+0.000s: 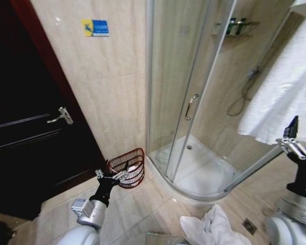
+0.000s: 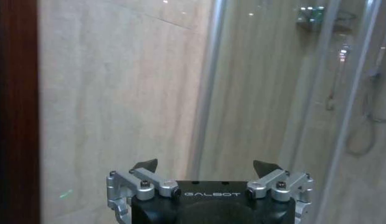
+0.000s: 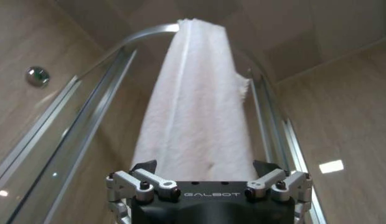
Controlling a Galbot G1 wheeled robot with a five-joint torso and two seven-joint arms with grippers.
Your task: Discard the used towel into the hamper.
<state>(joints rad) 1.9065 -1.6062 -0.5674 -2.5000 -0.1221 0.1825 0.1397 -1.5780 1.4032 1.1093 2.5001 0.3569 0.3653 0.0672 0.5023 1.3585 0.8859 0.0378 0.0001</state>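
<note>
A white towel (image 1: 288,81) hangs over the top rail of the shower enclosure at the right; it also fills the middle of the right wrist view (image 3: 196,107). My right gripper (image 1: 291,138) is raised just below and in front of its lower edge, open (image 3: 205,165), with nothing between the fingers. The hamper (image 1: 128,166), a small reddish-brown wire basket, stands on the floor by the wall left of the shower. My left gripper (image 1: 118,175) hovers at its near rim, open (image 2: 205,165) and empty. A second white towel (image 1: 209,227) lies crumpled on the floor.
A dark door (image 1: 25,127) with a silver handle (image 1: 61,116) is at the left. The curved glass shower enclosure (image 1: 194,102) with a white tray (image 1: 204,171) takes up the middle and right. A floor drain (image 1: 250,225) sits near the crumpled towel.
</note>
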